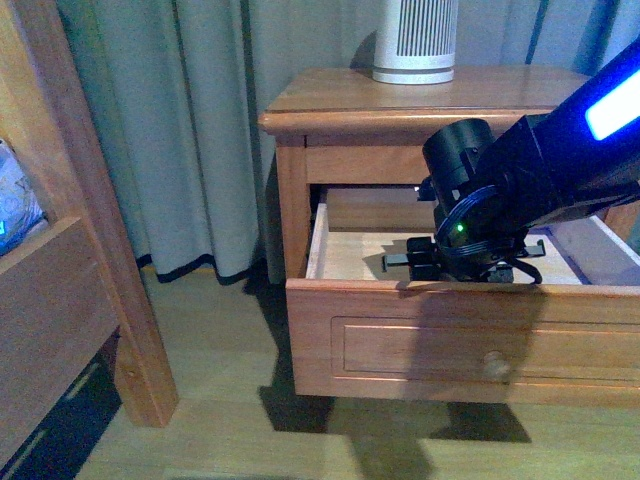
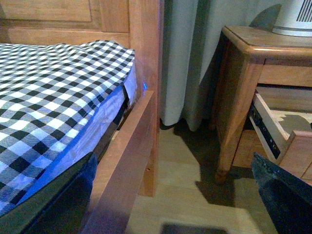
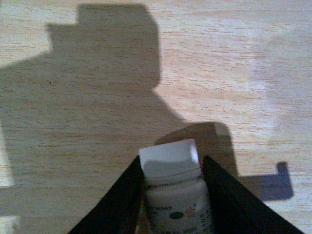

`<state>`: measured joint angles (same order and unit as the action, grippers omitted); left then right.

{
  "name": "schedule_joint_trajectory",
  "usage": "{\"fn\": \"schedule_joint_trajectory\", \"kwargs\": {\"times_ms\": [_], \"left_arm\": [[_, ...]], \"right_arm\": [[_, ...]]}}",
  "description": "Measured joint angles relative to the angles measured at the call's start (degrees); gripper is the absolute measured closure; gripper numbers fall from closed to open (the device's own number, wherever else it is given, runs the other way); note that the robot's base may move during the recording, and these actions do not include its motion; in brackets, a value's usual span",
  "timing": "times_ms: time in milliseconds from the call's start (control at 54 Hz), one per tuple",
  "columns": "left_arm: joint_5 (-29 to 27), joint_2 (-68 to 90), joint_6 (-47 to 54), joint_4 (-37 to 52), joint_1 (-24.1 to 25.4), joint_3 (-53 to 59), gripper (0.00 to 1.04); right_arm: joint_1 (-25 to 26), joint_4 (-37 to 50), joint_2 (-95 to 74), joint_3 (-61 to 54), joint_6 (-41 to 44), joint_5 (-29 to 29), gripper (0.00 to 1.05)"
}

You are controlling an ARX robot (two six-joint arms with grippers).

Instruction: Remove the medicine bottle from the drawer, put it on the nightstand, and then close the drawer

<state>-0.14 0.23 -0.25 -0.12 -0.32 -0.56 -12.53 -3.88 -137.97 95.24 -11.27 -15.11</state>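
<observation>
Pincer of the right arm (image 1: 468, 262) is grasping the medicine bottle (image 3: 173, 192), with its fingers pressing both sides at cap and shoulder, low inside the open drawer (image 1: 450, 335). Extraction step appears to be proceeding. Next move is calling for a straight lift clear of the drawer front, then transfer onto the nightstand (image 1: 400, 95) top, beside the ribbed device (image 1: 415, 45). Left pincer (image 2: 174, 161) is hanging released by the bed frame (image 2: 136, 146).

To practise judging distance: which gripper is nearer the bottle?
Right. The right gripper is inside the open drawer, its jaws on either side of the bottle, touching it. The left gripper hangs beside the bed frame, outside the drawer.
</observation>
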Motion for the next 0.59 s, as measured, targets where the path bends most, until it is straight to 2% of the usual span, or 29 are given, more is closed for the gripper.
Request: {"fn": "schedule_joint_trajectory", "kwargs": {"times_ms": [407, 518, 592], "left_arm": [[0.0, 0.0, 0.0, 0.0, 0.0, 0.0, 0.07], [0.0, 0.0, 0.0, 0.0, 0.0, 0.0, 0.07], [0.0, 0.0, 0.0, 0.0, 0.0, 0.0, 0.07]], "right_arm": [[-1.99, -10.62, 17.77, -1.14, -8.5, 5.07, 0.74], [-1.38, -12.52, 21.81, -0.44, -7.98, 4.31, 0.74], [-0.24, -10.78, 23.1, 0.81, -5.55, 2.12, 0.74]]}}
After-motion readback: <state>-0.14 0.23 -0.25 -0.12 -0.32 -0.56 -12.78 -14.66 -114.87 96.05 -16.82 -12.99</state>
